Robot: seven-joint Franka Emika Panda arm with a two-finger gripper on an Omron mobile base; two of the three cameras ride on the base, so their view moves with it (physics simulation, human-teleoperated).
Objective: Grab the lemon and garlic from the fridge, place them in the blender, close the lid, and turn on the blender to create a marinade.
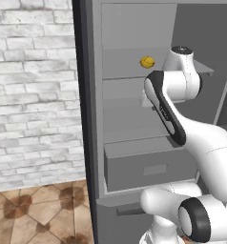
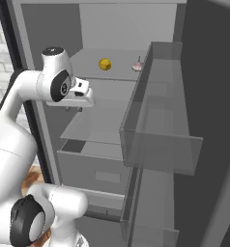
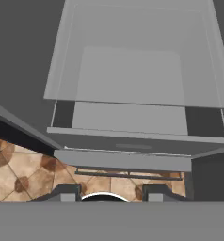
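The fridge stands open, its shelves in view. The lemon lies on an upper shelf, also visible from the right as a lemon with the pale pinkish garlic a little to its right. My gripper hangs in front of the shelves, below and left of the lemon, pointing down. In the hand view the gripper is open, its fingertips apart with nothing between them, over a bare shelf and the drawer. The blender and lid are out of view.
The open door's see-through bins jut out at the right, close to the shelves. A wide grey drawer sits under the shelves. A white brick wall and tiled floor lie left of the fridge.
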